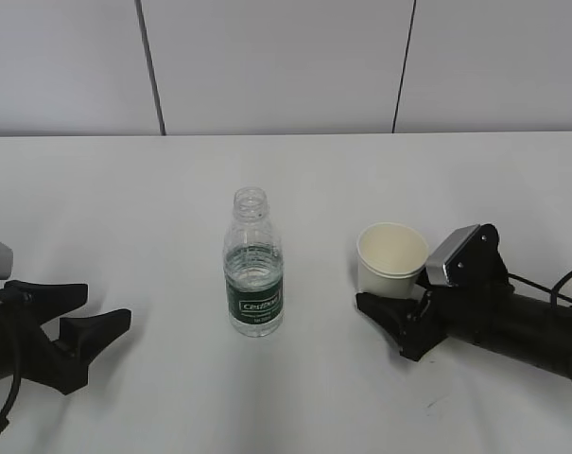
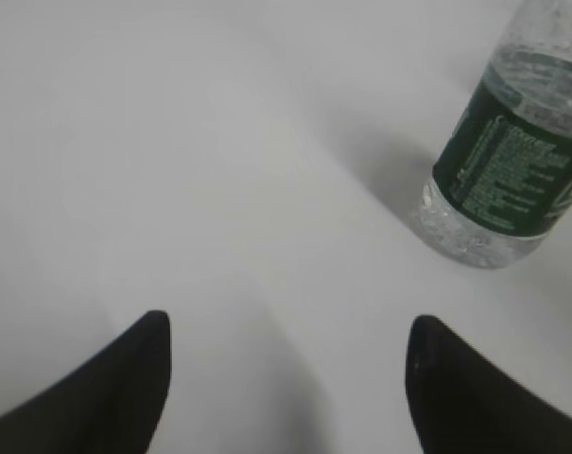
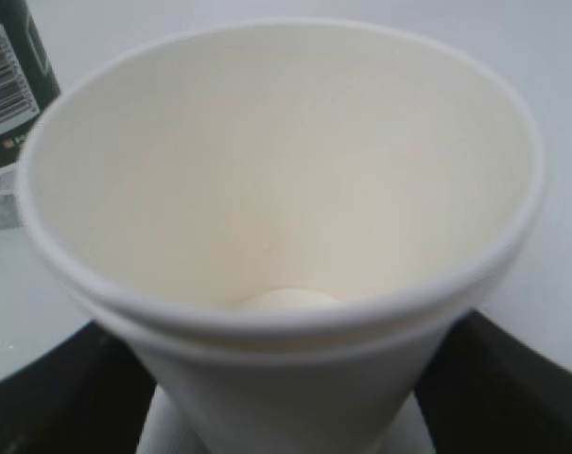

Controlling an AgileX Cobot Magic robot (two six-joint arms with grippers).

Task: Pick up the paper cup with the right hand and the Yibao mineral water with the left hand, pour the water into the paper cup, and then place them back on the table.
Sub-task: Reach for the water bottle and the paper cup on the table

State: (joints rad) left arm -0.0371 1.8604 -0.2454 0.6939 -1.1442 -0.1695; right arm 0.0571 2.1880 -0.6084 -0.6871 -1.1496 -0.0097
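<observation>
The paper cup (image 1: 391, 255) stands upright on the table (image 1: 125, 189), right of centre, and looks empty. It fills the right wrist view (image 3: 286, 189). My right gripper (image 1: 380, 301) is open, with a finger on each side of the cup's lower part and a thin gap beside each (image 3: 286, 416). The Yibao mineral water (image 1: 253, 274) stands upright at the centre, uncapped, partly filled. It shows at the upper right of the left wrist view (image 2: 512, 161) and at the left edge of the right wrist view (image 3: 7, 95). My left gripper (image 1: 104, 305) (image 2: 290, 326) is open and empty, low over the table left of the bottle.
A grey panelled wall runs behind the table's far edge. A black cable (image 1: 560, 279) trails from the right arm at the right edge.
</observation>
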